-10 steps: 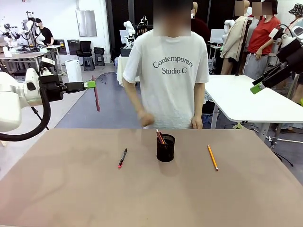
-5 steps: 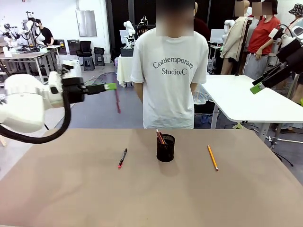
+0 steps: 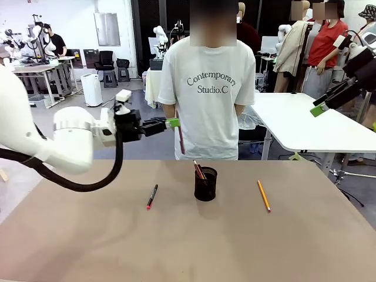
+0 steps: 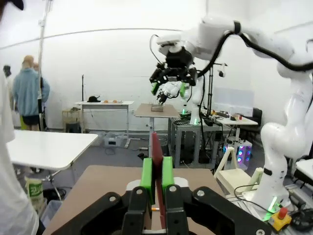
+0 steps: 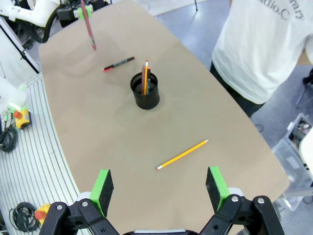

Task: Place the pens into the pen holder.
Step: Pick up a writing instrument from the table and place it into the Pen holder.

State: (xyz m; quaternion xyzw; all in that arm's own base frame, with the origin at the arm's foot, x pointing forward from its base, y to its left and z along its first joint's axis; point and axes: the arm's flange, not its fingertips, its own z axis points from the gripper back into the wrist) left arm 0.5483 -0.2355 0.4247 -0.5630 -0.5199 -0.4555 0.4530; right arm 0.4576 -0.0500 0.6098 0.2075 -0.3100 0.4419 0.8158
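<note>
My left gripper (image 3: pixel 172 123) is shut on a reddish-brown pen (image 3: pixel 181 138) that hangs point-down in the air, up and to the left of the pen holder (image 3: pixel 205 184). In the left wrist view the green pads (image 4: pixel 146 172) pinch that pen (image 4: pixel 156 147). The black mesh holder stands mid-table with pens sticking out of it. A black pen with a red tip (image 3: pixel 152 196) lies to its left and a yellow pencil (image 3: pixel 264 195) to its right. My right gripper (image 3: pixel 322 107) hovers open, high at the far right. From above, the right gripper (image 5: pixel 159 188) looks down on the holder (image 5: pixel 145 90), black pen (image 5: pixel 119 63) and pencil (image 5: pixel 182 154).
A person in a white T-shirt (image 3: pixel 211 88) stands at the table's far edge, right behind the holder. The brown table (image 3: pixel 188 247) is bare toward the front. A white table (image 3: pixel 305 126) stands beyond the right side.
My left arm has swung right with the reddish-brown pen, from the far left to just left of the holder. The person's hands have gone from near the table edge to behind their back. The right arm has not moved.
</note>
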